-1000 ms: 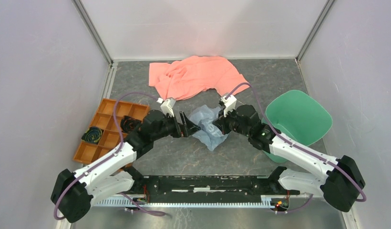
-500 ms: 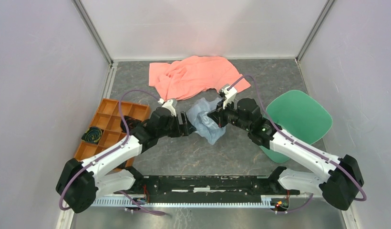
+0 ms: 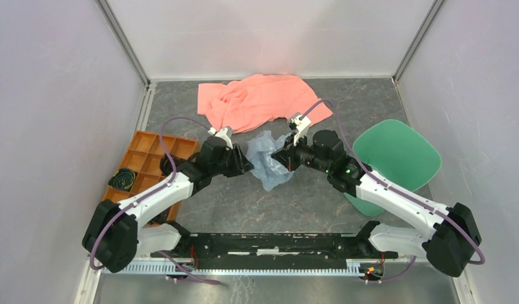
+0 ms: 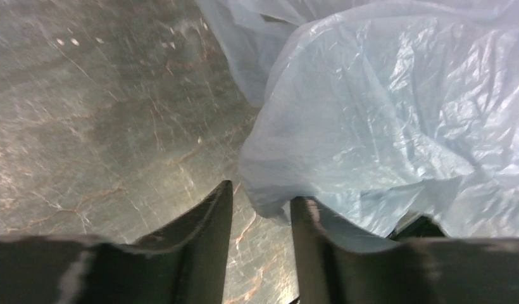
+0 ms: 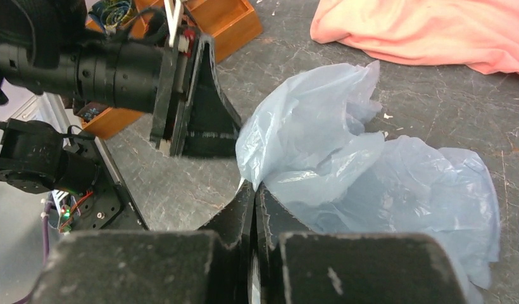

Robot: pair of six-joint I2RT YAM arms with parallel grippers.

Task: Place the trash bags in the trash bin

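The pale blue trash bag (image 3: 268,159) hangs crumpled between the two arms at mid-table. My right gripper (image 3: 281,158) is shut on it, and in the right wrist view the film (image 5: 345,145) is pinched at the fingertips (image 5: 254,187). From the left, my left gripper (image 3: 245,166) reaches the bag's edge. The left wrist view shows that gripper (image 4: 260,193) with a gap between the fingers. There the bag's lower fold (image 4: 383,114) hangs at the tips and drapes over the right finger. The green trash bin (image 3: 396,155) stands at the right, behind my right arm.
A salmon-pink cloth (image 3: 260,101) lies spread at the back, just beyond the bag. An orange compartmented tray (image 3: 143,174) sits at the left under my left arm, with a dark coiled item in one compartment. Grey walls close in three sides.
The right gripper has lifted the bag up and back a little. The left gripper has moved in to the bag's edge, and its jaws have narrowed.
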